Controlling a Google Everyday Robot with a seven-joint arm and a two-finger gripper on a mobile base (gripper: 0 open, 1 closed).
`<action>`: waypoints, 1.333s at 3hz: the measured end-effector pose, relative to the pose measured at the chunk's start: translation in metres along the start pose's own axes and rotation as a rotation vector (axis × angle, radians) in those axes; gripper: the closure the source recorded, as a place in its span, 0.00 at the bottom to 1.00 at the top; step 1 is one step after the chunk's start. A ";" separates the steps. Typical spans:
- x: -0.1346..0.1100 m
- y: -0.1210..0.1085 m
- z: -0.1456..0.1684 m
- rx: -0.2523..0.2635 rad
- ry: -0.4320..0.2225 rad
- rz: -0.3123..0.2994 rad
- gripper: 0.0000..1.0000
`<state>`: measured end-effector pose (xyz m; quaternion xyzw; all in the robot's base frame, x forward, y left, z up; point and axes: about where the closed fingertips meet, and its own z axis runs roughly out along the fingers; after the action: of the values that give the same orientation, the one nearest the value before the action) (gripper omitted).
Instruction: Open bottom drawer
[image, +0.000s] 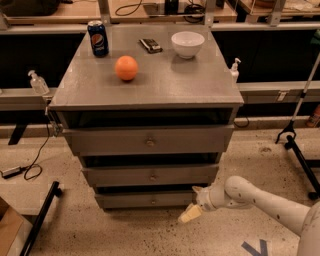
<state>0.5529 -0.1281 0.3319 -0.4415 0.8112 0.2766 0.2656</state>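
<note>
Hanging low near the floor, my gripper (194, 204) sits at the right end of the bottom drawer (135, 200), the narrowest front under the two bigger ones. It holds nothing, and it is fully open. The small knob (153, 201) lies well to my left, so the main risk is closing beside it and sliding off. Reaching too high would catch the middle drawer (150, 175) instead. A crooked pull could jam the drawer and jolt the cabinet, rolling the orange (126, 67) or tipping the can (98, 38).
</note>
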 end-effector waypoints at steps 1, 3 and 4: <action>0.010 -0.013 0.013 -0.010 -0.046 0.017 0.00; 0.027 -0.046 0.044 -0.046 -0.119 0.054 0.00; 0.034 -0.063 0.059 -0.060 -0.142 0.077 0.00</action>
<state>0.6025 -0.1362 0.2542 -0.3970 0.7980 0.3414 0.2983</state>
